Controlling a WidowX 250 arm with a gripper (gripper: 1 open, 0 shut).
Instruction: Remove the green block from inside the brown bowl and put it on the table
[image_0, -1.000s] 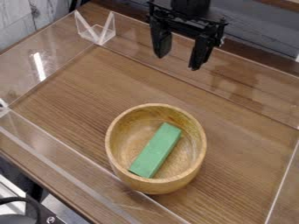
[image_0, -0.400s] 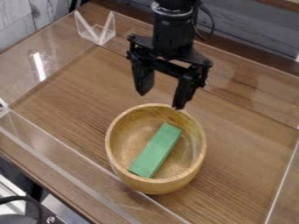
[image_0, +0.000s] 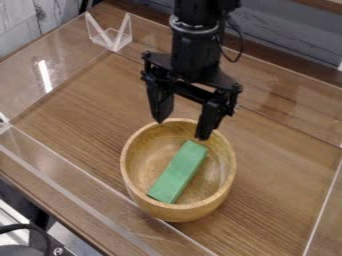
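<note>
- Jaws are spread wide with nothing between them; the gripper (image_0: 183, 110) points straight down, fingertips hanging just above the far rim of the brown bowl (image_0: 142, 177), roughly its 12 o'clock edge.
- Big change over the last second: the arm came from way up near the back wall toward us and dropped a bit. A second ago it was well clear of the bowl, now it's practically over it. Most of that travel happened early on, and it has been slowing since.
- Green block (image_0: 179, 171) hasn't budged. It lies flat on the bowl floor, its long axis running from about 1 o'clock down to 7 o'clock, with the upper end nearest the fingertips.
- Bowl sits at about 6 o'clock from the middle of the table (image_0: 80, 110), same spot as before.
- My read: this is the approach wrapping up, no grab yet. It looks like it needs a touch more travel toward 6 o'clock to centre over the block, then a descent into the bowl.
- One thing to watch: the fingers are close to the rim, so a drop from here could clip the wood.
</note>
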